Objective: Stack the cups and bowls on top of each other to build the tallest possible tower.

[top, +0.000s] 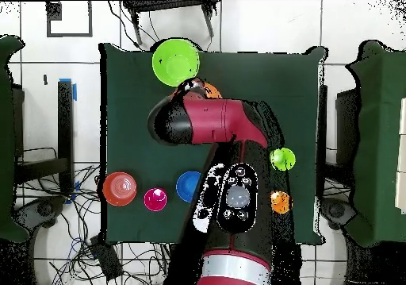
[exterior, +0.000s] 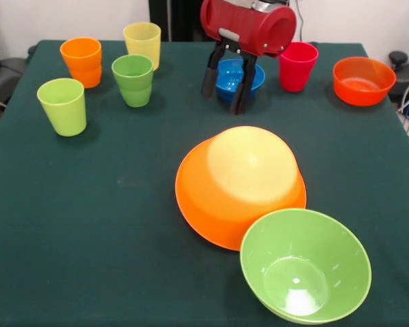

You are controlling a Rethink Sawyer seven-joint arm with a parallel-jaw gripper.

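My gripper (exterior: 222, 101) hangs open high above the middle of the table, its two black fingers (exterior: 244, 85) in front of the small blue bowl (exterior: 256, 76) with nothing held. A very large orange bowl (exterior: 242, 180) lies upside down mid-table. The large light green bowl (exterior: 305, 264) sits upright against its front right edge. At the back left stand the orange (exterior: 82, 60), pale yellow (exterior: 142, 42), green (exterior: 133, 80) and lime green (exterior: 63, 105) cups. A red-pink cup (exterior: 298, 65) and a small red-orange bowl (exterior: 363, 80) stand at the back right. No tower stands.
A dark green cloth covers the table (exterior: 109, 218). In the overhead view the red arm (top: 214, 123) hides most of the orange bowl (top: 210, 90). Chairs and cables lie around the table's sides.
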